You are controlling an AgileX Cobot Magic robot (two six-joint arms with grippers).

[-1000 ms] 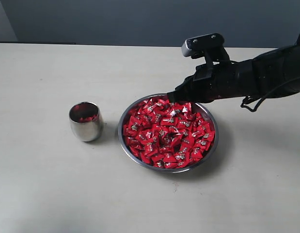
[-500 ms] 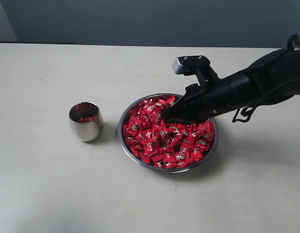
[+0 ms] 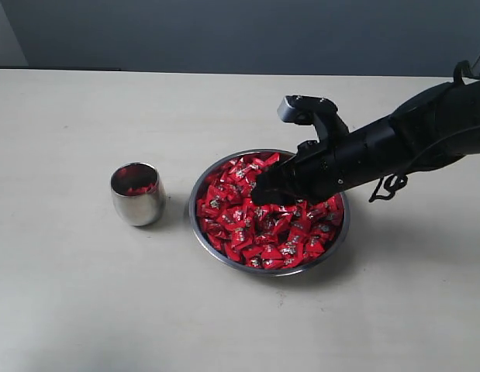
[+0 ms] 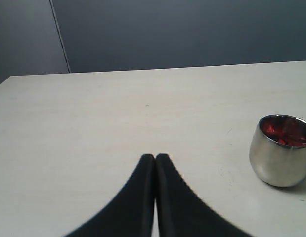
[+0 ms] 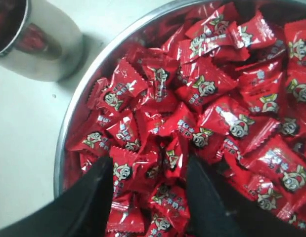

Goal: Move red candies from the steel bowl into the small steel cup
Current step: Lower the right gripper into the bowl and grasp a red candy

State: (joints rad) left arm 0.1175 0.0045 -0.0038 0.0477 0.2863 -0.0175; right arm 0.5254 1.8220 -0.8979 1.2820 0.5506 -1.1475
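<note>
The steel bowl (image 3: 199, 188) sits mid-table, heaped with red candies (image 3: 251, 226). My right gripper (image 3: 264, 192) reaches in from the right and is down in the pile. In the right wrist view it (image 5: 150, 167) stands open, its black fingers (image 5: 104, 174) pushed in among the red candies (image 5: 202, 89), with a few wrappers lying between them. The bowl's rim (image 5: 76, 106) curves along one side. The small steel cup (image 3: 137, 194) stands upright left of the bowl with a few red candies (image 4: 283, 131) inside. My left gripper (image 4: 155, 157) is shut and empty over bare table, the cup (image 4: 280, 157) off to one side.
The pale tabletop (image 3: 84, 294) spreads around the bowl and cup. A dark wall (image 3: 224, 31) runs behind the table's far edge. The right arm's black body and cables (image 3: 395, 182) hang over the bowl's right rim.
The right arm came down from above the bowl's far rim and moved left into the candy pile. Bowl and cup have stayed put.
</note>
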